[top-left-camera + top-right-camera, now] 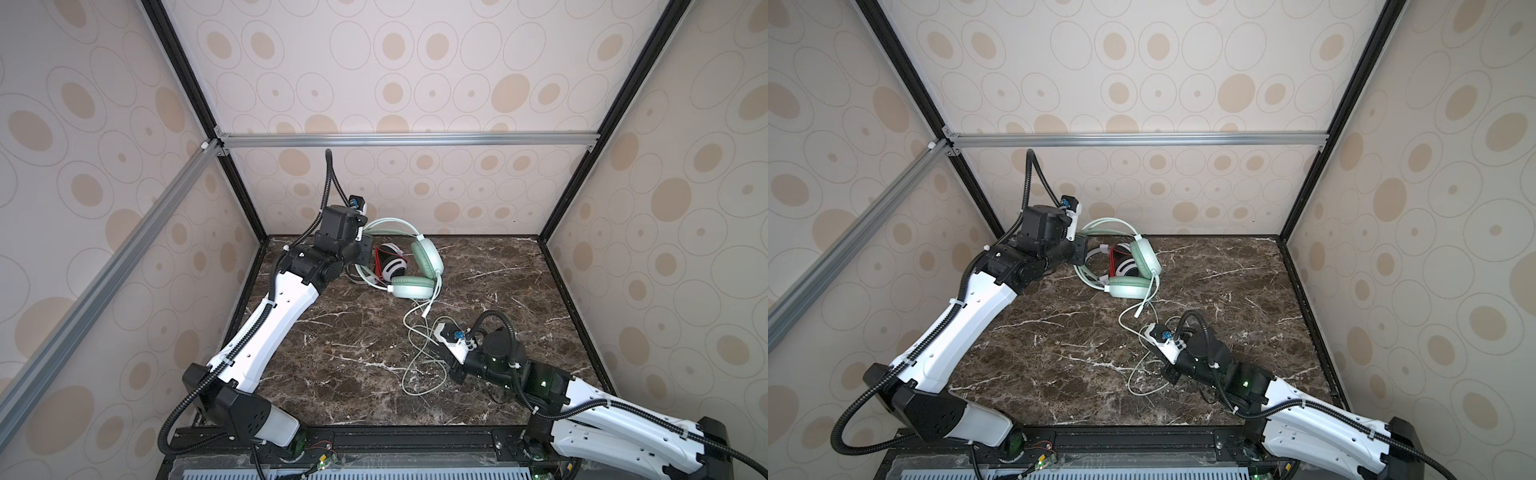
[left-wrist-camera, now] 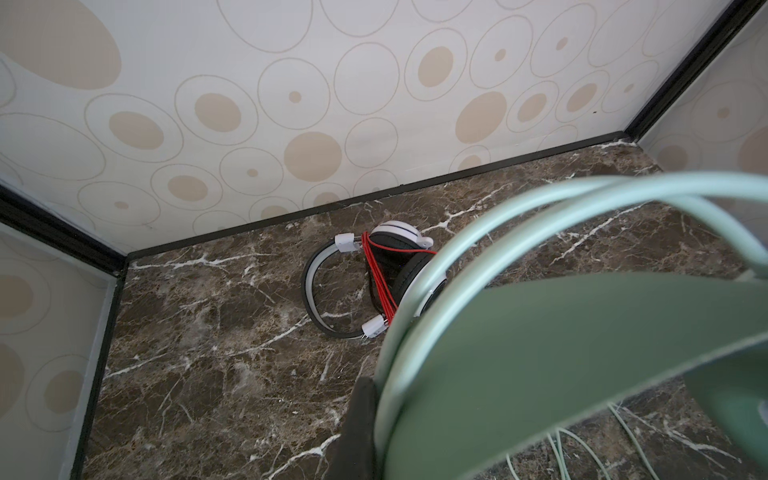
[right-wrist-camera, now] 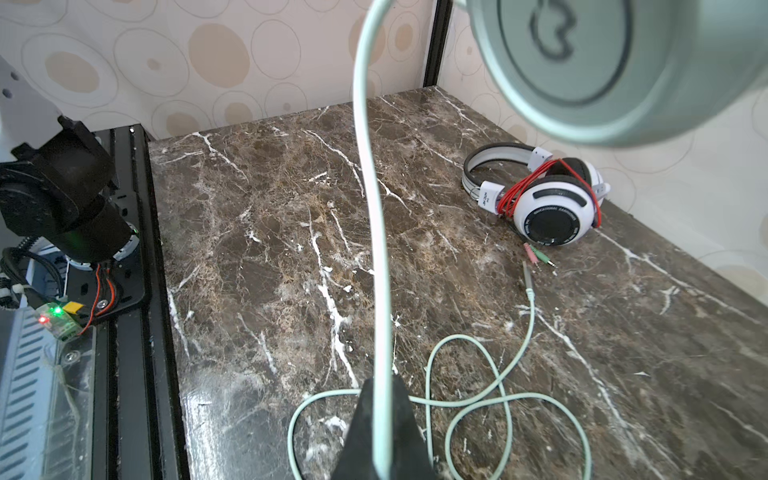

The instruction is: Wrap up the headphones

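The mint-green headset hangs near the middle of the table's back edge, its headband pinched in the closed left gripper. Just beside it, the white headset lies on the marble table (red cord wound round its cups, plugs loose alongside). The green cord runs from a mint cup to the right gripper, whose jaws are pressed together on it, and the rest sprawls in loose loops around that gripper.

One white headset, one mint-green headset, one red cord, one green cord, two robot arms
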Robot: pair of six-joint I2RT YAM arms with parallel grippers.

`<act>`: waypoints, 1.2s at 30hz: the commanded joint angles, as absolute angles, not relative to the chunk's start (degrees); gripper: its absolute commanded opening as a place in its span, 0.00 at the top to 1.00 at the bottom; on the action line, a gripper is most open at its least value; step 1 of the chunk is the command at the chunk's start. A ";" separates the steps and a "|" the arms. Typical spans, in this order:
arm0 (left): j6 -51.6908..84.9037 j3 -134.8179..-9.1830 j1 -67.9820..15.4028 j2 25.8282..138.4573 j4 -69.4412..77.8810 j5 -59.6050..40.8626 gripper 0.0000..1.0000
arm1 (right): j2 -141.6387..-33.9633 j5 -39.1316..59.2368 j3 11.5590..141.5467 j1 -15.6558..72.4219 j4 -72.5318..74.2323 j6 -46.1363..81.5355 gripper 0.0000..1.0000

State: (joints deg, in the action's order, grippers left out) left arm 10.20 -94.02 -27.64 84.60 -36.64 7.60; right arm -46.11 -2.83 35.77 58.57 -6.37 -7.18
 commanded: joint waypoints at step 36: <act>-0.78 -64.28 -27.42 64.45 -23.82 -17.30 1.00 | -73.24 -21.24 79.35 47.42 -35.68 -16.11 1.00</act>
